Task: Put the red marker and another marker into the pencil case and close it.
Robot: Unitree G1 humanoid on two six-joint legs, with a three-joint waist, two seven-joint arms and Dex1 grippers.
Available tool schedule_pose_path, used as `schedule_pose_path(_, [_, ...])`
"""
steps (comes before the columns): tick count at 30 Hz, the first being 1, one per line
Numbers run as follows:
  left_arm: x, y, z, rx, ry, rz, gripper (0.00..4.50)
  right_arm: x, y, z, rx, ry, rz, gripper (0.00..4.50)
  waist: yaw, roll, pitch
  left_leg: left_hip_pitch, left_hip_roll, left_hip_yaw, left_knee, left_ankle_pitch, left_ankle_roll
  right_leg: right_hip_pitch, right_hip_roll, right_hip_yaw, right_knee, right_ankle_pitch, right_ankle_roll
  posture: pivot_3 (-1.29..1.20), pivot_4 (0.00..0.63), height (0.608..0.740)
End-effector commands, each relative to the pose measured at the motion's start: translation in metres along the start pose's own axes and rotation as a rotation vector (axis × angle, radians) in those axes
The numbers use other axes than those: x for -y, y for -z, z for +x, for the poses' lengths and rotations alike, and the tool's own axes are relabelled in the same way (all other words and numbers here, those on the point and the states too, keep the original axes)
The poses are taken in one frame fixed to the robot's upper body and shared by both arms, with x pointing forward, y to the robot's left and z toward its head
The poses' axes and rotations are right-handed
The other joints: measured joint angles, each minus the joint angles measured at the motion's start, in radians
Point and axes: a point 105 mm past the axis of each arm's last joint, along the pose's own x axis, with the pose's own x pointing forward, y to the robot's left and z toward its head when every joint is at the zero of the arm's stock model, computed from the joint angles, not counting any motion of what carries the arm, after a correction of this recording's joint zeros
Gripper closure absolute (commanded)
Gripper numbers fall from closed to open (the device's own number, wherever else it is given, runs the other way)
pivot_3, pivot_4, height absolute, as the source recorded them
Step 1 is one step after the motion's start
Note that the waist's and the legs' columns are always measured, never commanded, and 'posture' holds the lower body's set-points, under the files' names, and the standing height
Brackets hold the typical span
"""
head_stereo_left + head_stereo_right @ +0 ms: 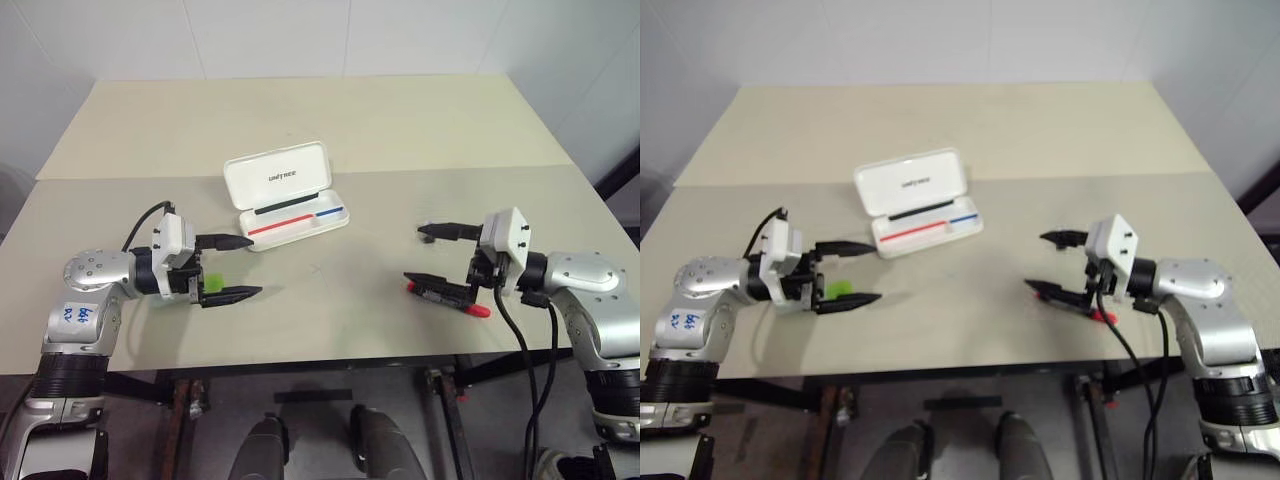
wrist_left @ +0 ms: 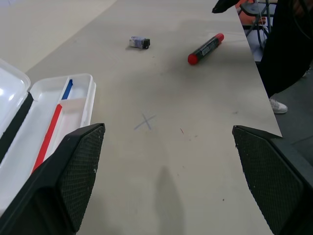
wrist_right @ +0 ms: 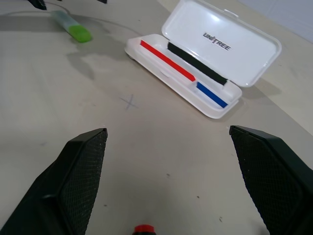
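The white pencil case (image 1: 288, 195) lay open near the middle of the beige table (image 1: 400, 130), its lid tilted back with "UNITREE" printed inside, a red-and-blue stripe running along its tray; nothing else sat in the tray. The left gripper (image 1: 240, 267) hovered over the table on the left, its black fingers spread wide and holding nothing; the green marker (image 1: 212, 284) lay on the table just beside it, partly hidden behind the lower finger. The right gripper (image 1: 419, 254) hung on the right, its fingers likewise spread and empty; the red marker (image 2: 206, 48) lay on the table beneath its lower finger. A small grey-and-black object (image 2: 139, 42) rested on the table near the red marker.
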Motion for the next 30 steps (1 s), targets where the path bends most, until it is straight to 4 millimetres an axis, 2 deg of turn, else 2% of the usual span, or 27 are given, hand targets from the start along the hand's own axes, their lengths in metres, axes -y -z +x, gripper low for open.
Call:
schedule_pose_path(1, [-0.001,-0.01,-0.001,0.011,0.007,0.021,0.05,0.001,-0.009,0.0,0.029,0.003,-0.045,0.26,0.0,0.0,0.0,0.0,0.0,0.0,0.0,0.0,0.0,0.0,0.0,0.0,0.0,0.0,0.0,0.0,0.15,0.74])
schedule_pose_path(11, [-0.025,-0.006,0.015,0.029,-0.075,0.04,0.05,-0.02,-0.01,0.02,0.083,0.017,-0.022,0.26,0.0,0.0,0.0,0.0,-0.001,0.0,0.002,0.0,0.0,0.0,0.0,0.0,0.002,0.0,0.0,0.0,0.15,0.74])
schedule_pose_path(14, [-0.032,-0.007,0.018,0.056,-0.108,0.042,0.69,-0.023,-0.009,0.022,0.085,0.015,-0.02,0.26,0.001,0.0,0.0,-0.001,-0.001,0.0,0.003,0.0,0.0,0.0,0.0,0.0,0.001,0.0,0.001,0.0,0.15,0.74])
schedule_pose_path(21, [-0.038,0.01,0.021,0.011,-0.146,0.042,3.06,-0.023,-0.009,0.031,0.105,0.032,-0.023,0.26,-0.001,0.0,0.0,0.0,-0.001,0.0,0.003,0.0,0.0,0.0,0.0,0.0,0.002,0.0,0.001,0.0,0.15,0.74])
schedule_pose_path(24, [-0.049,0.017,0.03,-0.034,-0.203,0.03,3.06,-0.021,-0.015,0.029,0.126,0.032,-0.033,0.26,0.001,0.0,0.0,0.0,-0.001,0.0,0.003,0.0,0.0,0.0,0.0,0.0,0.003,0.0,0.001,0.0,0.15,0.74])
schedule_pose_path(30, [-0.061,0.042,0.03,-0.153,-0.236,0.033,3.06,-0.02,-0.018,0.03,0.139,0.054,-0.042,0.26,0.004,0.0,0.0,0.0,-0.001,0.0,0.004,0.0,0.0,0.0,0.0,0.0,0.003,0.001,0.001,0.0,0.15,0.74])
